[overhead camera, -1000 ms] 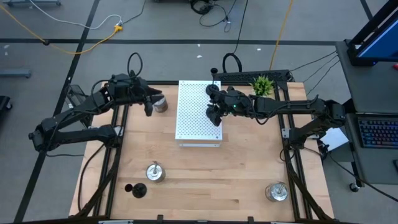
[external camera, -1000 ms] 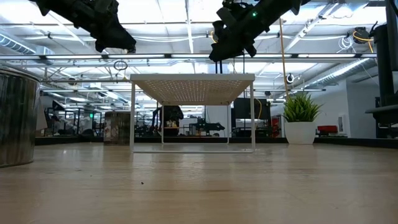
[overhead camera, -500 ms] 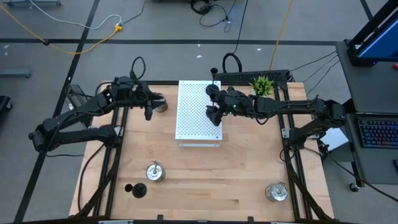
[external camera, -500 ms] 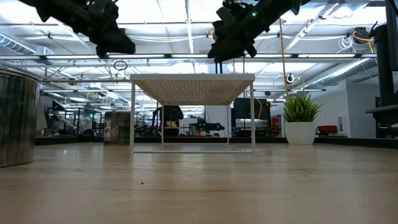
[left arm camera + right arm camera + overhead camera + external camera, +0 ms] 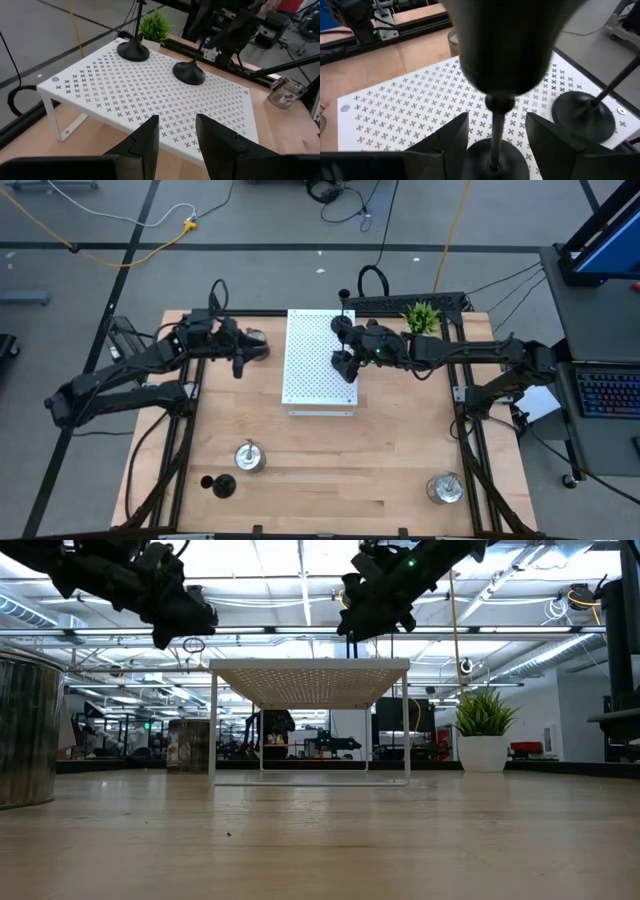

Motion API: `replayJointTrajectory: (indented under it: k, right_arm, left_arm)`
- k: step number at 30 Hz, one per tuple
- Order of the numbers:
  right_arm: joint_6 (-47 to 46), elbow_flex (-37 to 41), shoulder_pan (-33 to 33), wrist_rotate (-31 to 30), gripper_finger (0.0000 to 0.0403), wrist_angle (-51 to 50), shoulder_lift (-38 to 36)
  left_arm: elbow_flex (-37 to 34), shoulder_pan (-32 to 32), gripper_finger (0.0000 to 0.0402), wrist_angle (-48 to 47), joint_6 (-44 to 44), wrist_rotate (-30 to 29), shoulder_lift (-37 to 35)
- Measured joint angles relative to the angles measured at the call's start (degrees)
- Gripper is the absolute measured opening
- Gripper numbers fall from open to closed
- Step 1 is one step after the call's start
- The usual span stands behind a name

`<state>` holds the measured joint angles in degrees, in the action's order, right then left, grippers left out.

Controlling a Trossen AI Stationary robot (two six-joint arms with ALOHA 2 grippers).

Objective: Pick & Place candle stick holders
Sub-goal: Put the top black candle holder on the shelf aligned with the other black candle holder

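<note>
Right pincer (image 5: 492, 145) now spread, black holder (image 5: 495, 125) standing between its fingers, left pincer (image 5: 175, 145) parted, empty.

We are in a robotics lab or workshop hall. Our wooden table (image 5: 320, 460) stands in a black metal frame (image 5: 470, 450) on a grey concrete floor (image 5: 260, 270) crossed by yellow cables (image 5: 100, 250). Beyond the table we see an open ceiling with strip lights (image 5: 300, 600) and pipework, further workstations (image 5: 300, 745), and a keyboard (image 5: 608, 392) beside the rig.
</note>
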<state>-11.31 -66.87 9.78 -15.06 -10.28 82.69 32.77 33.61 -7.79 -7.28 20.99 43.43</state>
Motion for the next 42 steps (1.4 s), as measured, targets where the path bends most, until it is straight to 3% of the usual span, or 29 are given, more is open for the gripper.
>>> replayJointTrajectory:
  k: [20, 28, 42]
  right_arm:
    - [-4.2, 0.0, -0.1, -2.9, 0.0187, -14.9, -7.3]
    - [-4.4, 0.0, -1.5, -2.7, 0.0187, -10.8, -7.7]
    - [-1.5, 0.0, -1.5, -2.7, 0.0187, -2.2, -1.8]
  left_arm:
    - [0.0, -0.5, 0.0133, -3.6, 1.7, 2.0, -1.2]
    - [0.0, -1.0, 0.0133, -4.0, 2.7, 2.1, -1.2]
    - [0.0, -1.0, 0.0133, -4.0, 3.1, 2.0, -1.2]
